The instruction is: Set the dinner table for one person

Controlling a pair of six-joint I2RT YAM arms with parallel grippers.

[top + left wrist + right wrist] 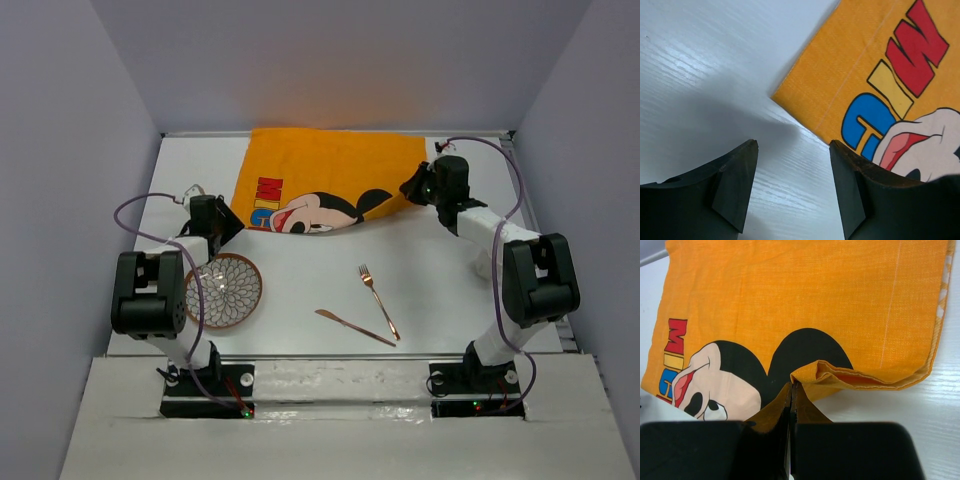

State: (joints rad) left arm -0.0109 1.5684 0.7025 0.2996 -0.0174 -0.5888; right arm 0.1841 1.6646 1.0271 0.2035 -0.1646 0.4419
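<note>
Dinner table [450, 275] partly under orange mat [320, 165]

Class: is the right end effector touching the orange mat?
Touching. The right wrist view shows the right end effector shut on a pinched fold of the mat.

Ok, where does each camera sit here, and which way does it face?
Top external: above and behind the bases, looking down and forward over the table; left arm and right arm show, plus mat, plate, fork, knife.
Left wrist: on the left arm, looking down past the open left gripper at the mat's near left corner and bare table.
Right wrist: on the right arm, looking along the right gripper, shut on the mat's folded edge.
Shared: all three show the mat; both wrist views catch its Mickey print.
</note>
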